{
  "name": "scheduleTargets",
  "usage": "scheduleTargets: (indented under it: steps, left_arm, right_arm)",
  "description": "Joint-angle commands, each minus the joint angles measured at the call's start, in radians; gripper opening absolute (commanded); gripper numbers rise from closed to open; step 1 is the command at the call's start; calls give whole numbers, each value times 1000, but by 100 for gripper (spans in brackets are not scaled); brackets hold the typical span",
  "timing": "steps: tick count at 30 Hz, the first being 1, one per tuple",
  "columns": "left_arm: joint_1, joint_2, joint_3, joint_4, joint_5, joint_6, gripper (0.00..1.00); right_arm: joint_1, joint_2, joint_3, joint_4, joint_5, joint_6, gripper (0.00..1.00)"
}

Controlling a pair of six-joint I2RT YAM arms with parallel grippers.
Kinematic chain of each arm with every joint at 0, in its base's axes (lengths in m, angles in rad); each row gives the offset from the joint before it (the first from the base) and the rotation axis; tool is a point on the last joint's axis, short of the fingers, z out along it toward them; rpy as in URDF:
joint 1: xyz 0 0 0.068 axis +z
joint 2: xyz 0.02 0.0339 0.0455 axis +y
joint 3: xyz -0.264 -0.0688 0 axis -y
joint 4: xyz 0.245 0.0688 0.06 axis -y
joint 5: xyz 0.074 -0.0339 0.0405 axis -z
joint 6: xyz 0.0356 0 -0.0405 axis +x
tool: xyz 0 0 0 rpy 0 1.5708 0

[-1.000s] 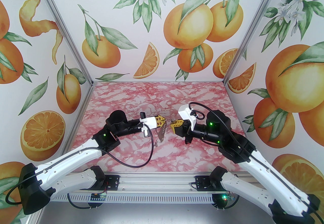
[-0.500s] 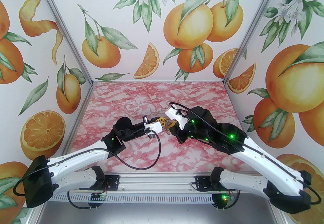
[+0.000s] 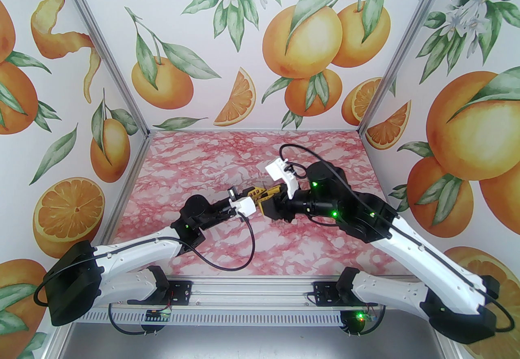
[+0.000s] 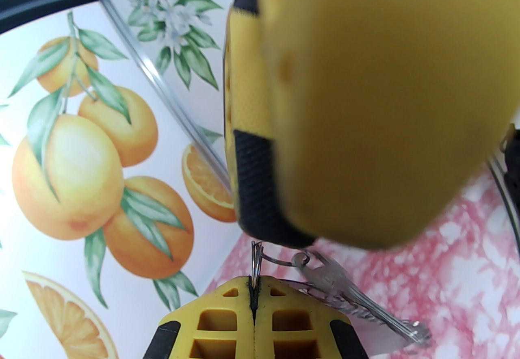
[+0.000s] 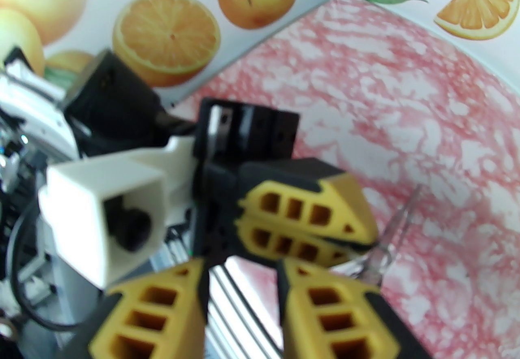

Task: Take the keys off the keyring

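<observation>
Silvery keys (image 4: 354,307) are seen blurred just beside the left gripper (image 4: 254,283), which is clamped on a thin wire ring (image 4: 256,264); the keyring cannot be told apart. The right gripper (image 5: 242,282) is spread over a pink marbled table (image 3: 195,158), walled by orange prints (image 3: 243,44).

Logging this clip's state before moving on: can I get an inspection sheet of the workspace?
Surface: pink marbled table.
Job's things: silvery bunch of keys and keyring hangs from a wire ring; parts too blurred to tell apart.
Clutter: nothing seen.
Grippers: left gripper shut on the wire ring; right gripper open, tip to tip with the left.
Cables: black cable loops from the left wrist, another at the right wrist.
Surroundings: orange-print walls; metal rail at the near edge.
</observation>
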Motion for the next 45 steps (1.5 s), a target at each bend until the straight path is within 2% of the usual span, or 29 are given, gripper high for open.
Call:
scheduleTargets:
  steps: [1,3,7,12,18,29,33,40,45]
  left_arm:
    - [12,-4,-14,118,12,-34,0]
    - [14,0,-13,132,13,-38,0]
    - [14,10,-9,163,17,-41,0]
    - [15,6,-2,167,26,-41,0]
    - [15,-3,2,157,31,-35,0]
    - [15,5,22,141,60,-27,0]
    - [15,8,30,132,54,-13,0]
    - [15,13,47,110,12,53,0]
    - [14,6,68,73,5,93,0]
  right_arm:
    - [-62,-74,-26,128,-101,155,36]
    - [-87,-93,-18,108,-75,173,36]
    - [-108,-112,14,55,-46,156,47]
    - [-110,-71,27,11,-106,84,54]
    - [-115,-33,3,63,-165,75,57]
    - [-115,38,17,83,-171,36,67]
    - [-116,53,12,102,-202,46,67]
    - [-115,2,-33,108,-237,105,56]
    - [-116,-41,-50,96,-235,124,52]
